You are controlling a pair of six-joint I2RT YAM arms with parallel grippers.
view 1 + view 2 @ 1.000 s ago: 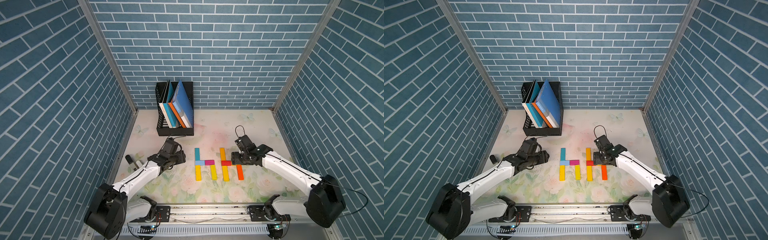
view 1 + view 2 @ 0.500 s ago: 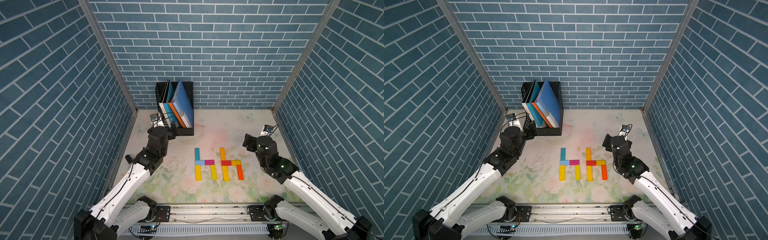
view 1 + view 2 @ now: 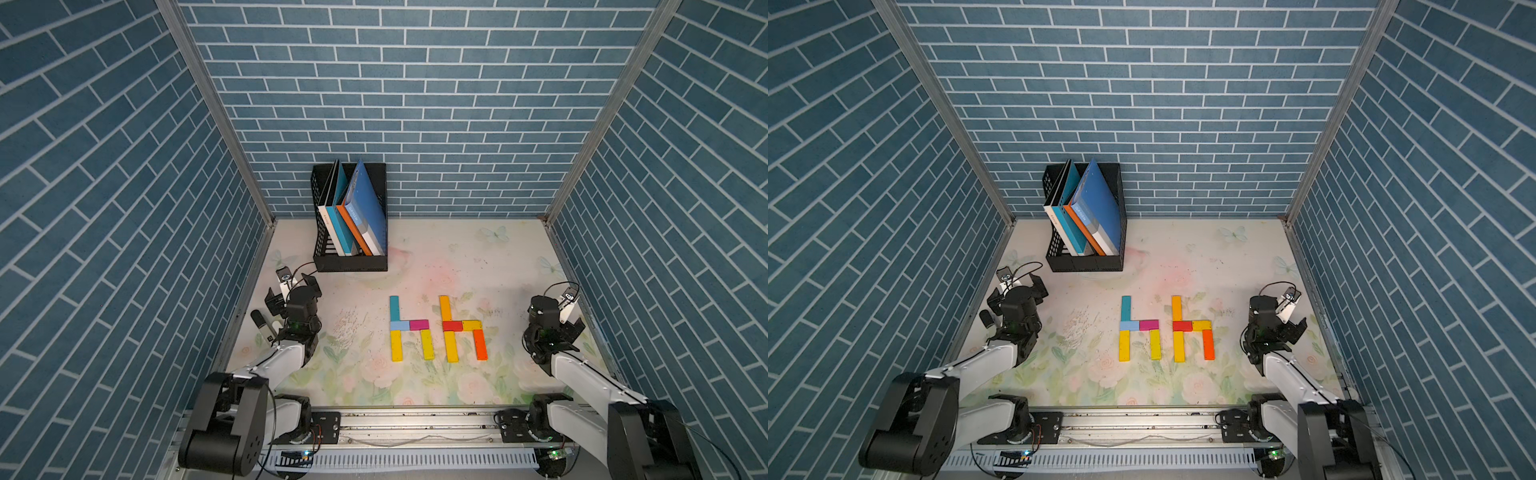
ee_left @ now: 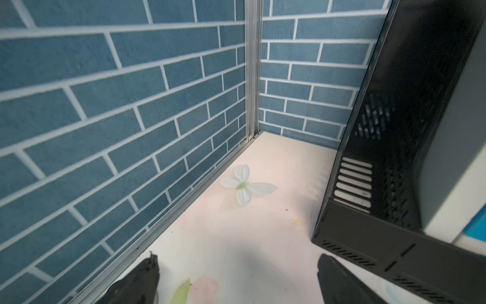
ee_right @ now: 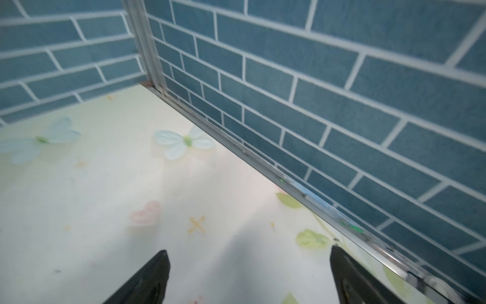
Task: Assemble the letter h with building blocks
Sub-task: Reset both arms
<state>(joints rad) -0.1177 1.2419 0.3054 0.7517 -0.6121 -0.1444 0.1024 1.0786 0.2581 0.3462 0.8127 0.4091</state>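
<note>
Surface: a flat tabletop with a pale, matte floral-and-butterfly print point(image 3: 457, 257); smooth, with faint dark specks left of centre.
Enclosure: blue brick-pattern wall panels point(image 3: 415, 104) closed three sides; bare aluminium corner posts point(image 3: 216, 124) joined them; the panel faces looked finely grained in the wrist views.
Rack: a black perforated file rack point(image 3: 349, 264) stood against the back wall, left of centre; thin books with blue, orange and white covers point(image 3: 365, 208) leaned inside it.
Blocks: the small flat rectangular building blocks point(image 3: 436, 328) lay flat at mid-table between the two arms; edges touched, making two lowercase h figures side by side; the left figure was teal, light blue, magenta and yellow; the right figure was orange, red and yellow.
Left arm: the left gripper point(image 4: 236, 279) was near the left wall, just beside the rack; its black fingers were spread wide with nothing between them.
Right arm: the right gripper point(image 5: 248, 263) was near the right wall, well apart from the blocks; its fingers were spread wide and empty.
</note>
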